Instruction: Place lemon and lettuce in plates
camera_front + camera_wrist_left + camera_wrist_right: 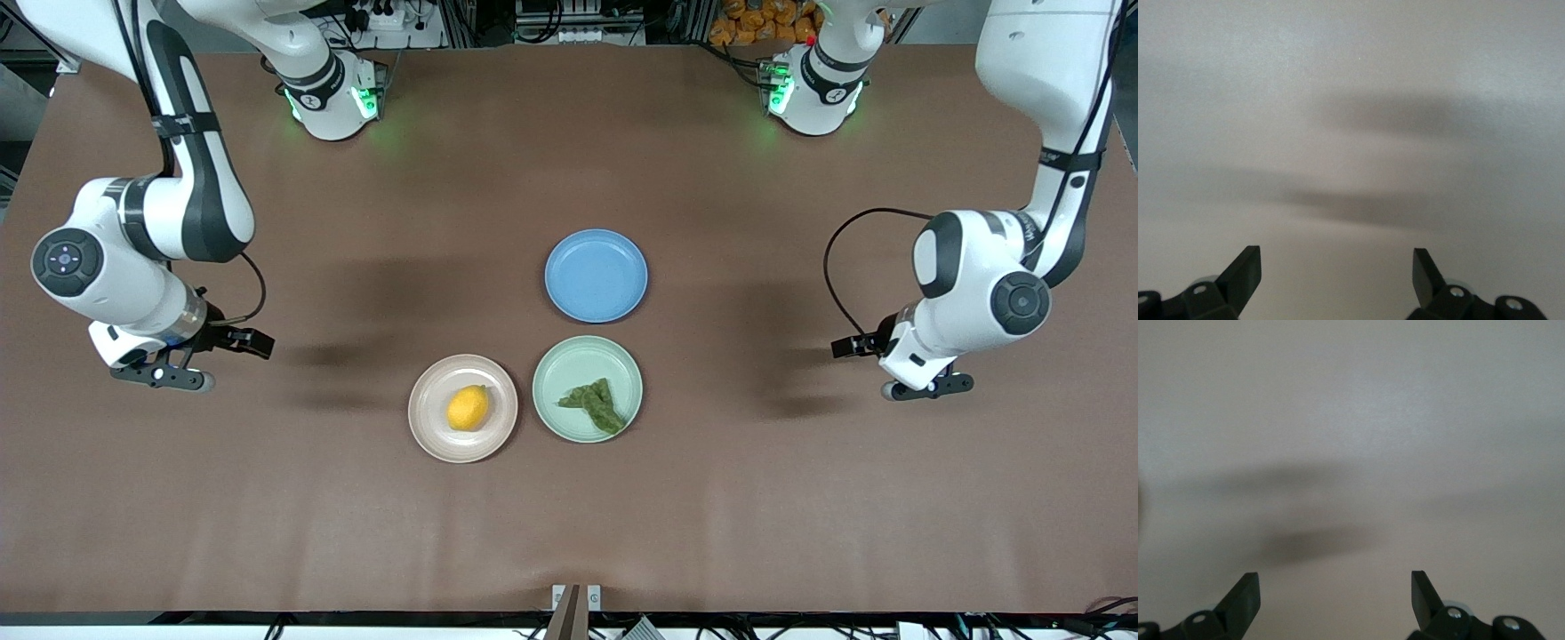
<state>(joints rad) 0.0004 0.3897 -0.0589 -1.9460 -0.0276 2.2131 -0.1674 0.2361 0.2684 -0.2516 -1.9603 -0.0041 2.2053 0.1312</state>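
Three round shallow matte plates clustered near the middle of the brown bench point(267, 533), well clear of every edge and corner. Round blue plate point(596, 275) farthest from the front camera, bare, not touching the other two. Pale mint green plate point(587, 388) just nearer the camera than the blue one; pale beige-pink plate point(462, 408) beside the mint one, toward the right arm's end, rims almost meeting.

Small oval bright yellow lemon point(468, 408) resting in the middle of the beige-pink plate, smooth-skinned, much smaller than the plate. Flat crinkled dark green lettuce leaf point(594, 403) lying in the mint green plate, folded and ruffled, spread toward the rim nearest the camera.

Right gripper point(163, 375) hanging over bare bench toward the right arm's end, well apart from the plates, jaws spread wide and holding nothing; black fingertips point(1243, 595) framing only plain cloth and soft shadow in the right wrist view. Left gripper point(926, 388) likewise over bare bench toward the left arm's end, released, nothing between its black fingertips point(1245, 272). Both arms moving, nothing standing between either gripper and the plates.

Bench surface matte and faintly creased. Orange fruit in netting point(765, 22) past the bench's edge by the left arm's base. Small grey bracket point(575, 600) at the middle of the edge nearest the camera.
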